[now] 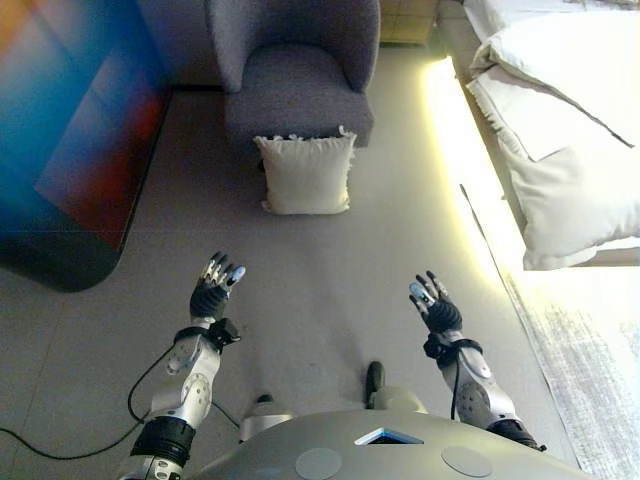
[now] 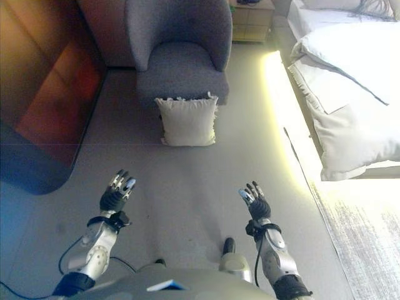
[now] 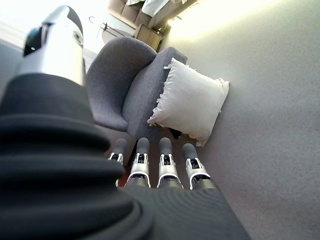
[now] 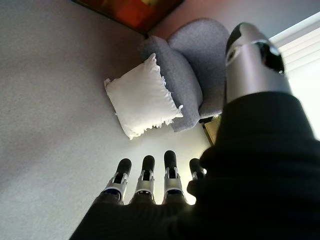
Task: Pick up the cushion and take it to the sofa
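Grey carpet [image 1: 330,290] covers the floor of the bedroom we look down on, lit by a bright strip of light along the base of the bed. Ahead of us stands a grey armchair [image 1: 297,75], the only sofa-like seat we can see. The cushion [image 1: 306,174], cream white with a frilled edge, stands upright on the floor, leaning against the front of that armchair's seat base. It is on the floor and not on the seat.

Our left hand [image 1: 213,290] is raised over the carpet on the left, palm forward, its fingers [image 3: 165,162] straight and spread in a row, grasping nothing. Our right hand [image 1: 433,303] is raised likewise on the right, its fingers [image 4: 145,177] extended and released, also empty. Both hands are well apart from the cushion, which lies ahead and between them; neither touches it.

To the right we see a bed [image 1: 560,130] with white bedding hanging over its edge, and a pale patterned rug [image 1: 590,380] on the floor beside it. To the left is a dark glossy cabinet [image 1: 70,150] with a rounded corner, reflecting blue and red tones. Beyond the armchair a small wooden nightstand [image 2: 251,22] stands by the head of the bed.
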Robot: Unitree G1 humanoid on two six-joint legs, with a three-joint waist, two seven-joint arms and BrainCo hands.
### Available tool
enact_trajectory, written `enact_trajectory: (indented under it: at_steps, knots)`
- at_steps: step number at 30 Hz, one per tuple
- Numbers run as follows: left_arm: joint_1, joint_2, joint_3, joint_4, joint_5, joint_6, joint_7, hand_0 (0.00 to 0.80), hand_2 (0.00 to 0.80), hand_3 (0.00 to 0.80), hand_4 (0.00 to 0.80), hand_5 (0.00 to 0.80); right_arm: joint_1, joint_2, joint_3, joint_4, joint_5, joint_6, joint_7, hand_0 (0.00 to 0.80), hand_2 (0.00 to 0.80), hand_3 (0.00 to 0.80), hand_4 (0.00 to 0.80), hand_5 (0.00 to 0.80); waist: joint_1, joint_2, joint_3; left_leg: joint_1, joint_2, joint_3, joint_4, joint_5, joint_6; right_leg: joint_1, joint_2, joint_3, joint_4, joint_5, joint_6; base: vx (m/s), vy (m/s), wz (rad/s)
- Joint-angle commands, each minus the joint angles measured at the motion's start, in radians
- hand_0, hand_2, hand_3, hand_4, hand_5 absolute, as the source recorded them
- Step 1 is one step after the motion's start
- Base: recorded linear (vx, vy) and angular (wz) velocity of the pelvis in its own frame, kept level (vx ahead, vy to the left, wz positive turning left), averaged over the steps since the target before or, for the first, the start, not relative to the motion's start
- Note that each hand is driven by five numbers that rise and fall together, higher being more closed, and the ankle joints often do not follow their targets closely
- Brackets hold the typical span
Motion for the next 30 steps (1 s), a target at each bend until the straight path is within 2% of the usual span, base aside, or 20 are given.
enact_trajectory:
  at_steps: [1, 3, 21, 30]
  knots:
    - [-0.019, 0.016, 0.003, -0.053, 0.034, -0.036, -0.006, 0.000, 0.000, 0.000, 0.000, 0.000, -0.017, -0.019, -0.029, -0.059, -0.015, -0.026, 0.020, 0.000, 0.000, 0.000, 0.000, 0.000, 0.003, 0.015, -0.002, -0.085, -0.099, 0.011, 0.005, -0.015, 0.088, 0.075, 0.037, -0.019, 0.027, -0.111, 0.031, 0.000, 0.000, 0.00]
    - [-0.017, 0.015, 0.001, -0.048, 0.026, -0.060, -0.019, 0.000, 0.000, 0.000, 0.000, 0.000, -0.018, -0.017, -0.027, -0.058, -0.013, -0.025, 0.016, 0.000, 0.000, 0.000, 0.000, 0.000, 0.002, 0.014, -0.003, -0.085, -0.096, 0.012, 0.005, -0.013, 0.086, 0.077, 0.039, -0.018, 0.025, -0.111, 0.031, 0.000, 0.000, 0.00]
    - [0.008, 0.014, 0.002, -0.071, 0.034, -0.053, -0.031, 0.000, 0.000, 0.000, 0.000, 0.000, -0.008, -0.020, -0.019, -0.071, -0.023, -0.014, 0.016, 0.000, 0.000, 0.000, 0.000, 0.000, 0.005, 0.013, -0.004, -0.070, -0.081, 0.018, 0.005, -0.012, 0.079, 0.096, 0.047, -0.019, 0.025, -0.127, 0.024, 0.000, 0.000, 0.00]
    - [0.040, 0.012, 0.016, -0.077, 0.012, -0.060, -0.046, 0.000, 0.000, 0.000, 0.000, 0.000, 0.011, -0.042, -0.030, -0.069, -0.036, 0.026, 0.035, 0.000, 0.000, 0.000, 0.000, 0.000, -0.004, 0.002, 0.001, -0.064, -0.060, 0.027, 0.038, -0.016, 0.064, 0.107, 0.075, 0.027, 0.012, -0.129, 0.004, 0.033, -0.031, -0.03]
